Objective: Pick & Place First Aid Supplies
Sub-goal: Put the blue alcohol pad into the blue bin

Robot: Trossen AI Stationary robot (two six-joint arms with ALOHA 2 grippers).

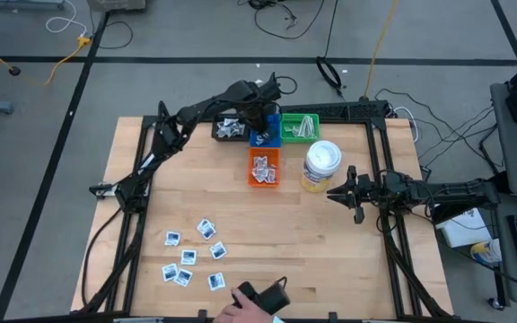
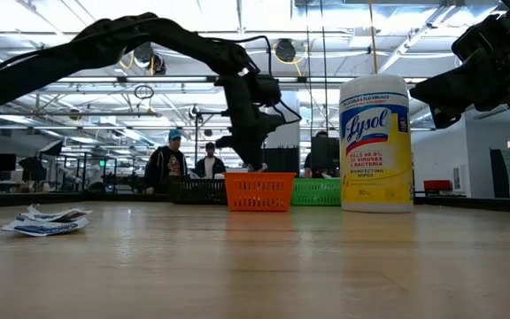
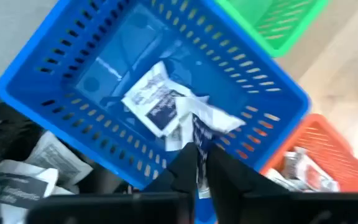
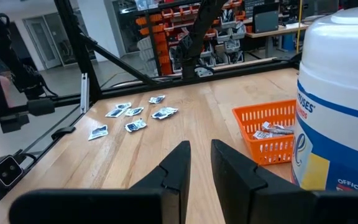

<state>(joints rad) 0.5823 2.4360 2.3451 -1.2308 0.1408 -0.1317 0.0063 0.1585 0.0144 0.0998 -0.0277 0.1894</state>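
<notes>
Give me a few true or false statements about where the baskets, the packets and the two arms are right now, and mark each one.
1. The left gripper is above the blue basket. True.
2. The orange basket is empty. False: it holds packets.
3. Loose packets lie on the table away from the baskets. True.
4. The Lysol wipes canister lies on its side. False: it stands upright.
5. The right gripper is over the green basket. False: it is beside the canister.

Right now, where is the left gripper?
The left gripper hangs over the blue basket at the table's far edge, between the black basket and green basket.
</notes>
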